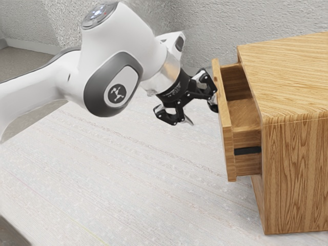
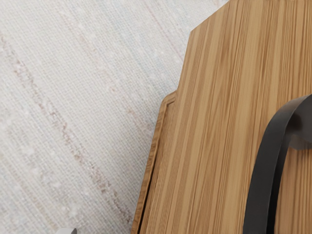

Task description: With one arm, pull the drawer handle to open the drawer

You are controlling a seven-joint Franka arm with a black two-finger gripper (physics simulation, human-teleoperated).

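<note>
The drawer [image 1: 241, 120] sits partly out of the cabinet [image 1: 294, 133]. Its black handle [image 1: 213, 106] is at 3 o'clock, right against my gripper [image 1: 197, 102]. I cannot tell if the gripper clasps it. My pull would run toward 9 o'clock.

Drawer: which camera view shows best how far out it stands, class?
The exterior view: the drawer stands partly pulled out of the cabinet, side wall visible. The wrist view gives its wooden front and black handle close up.
</note>
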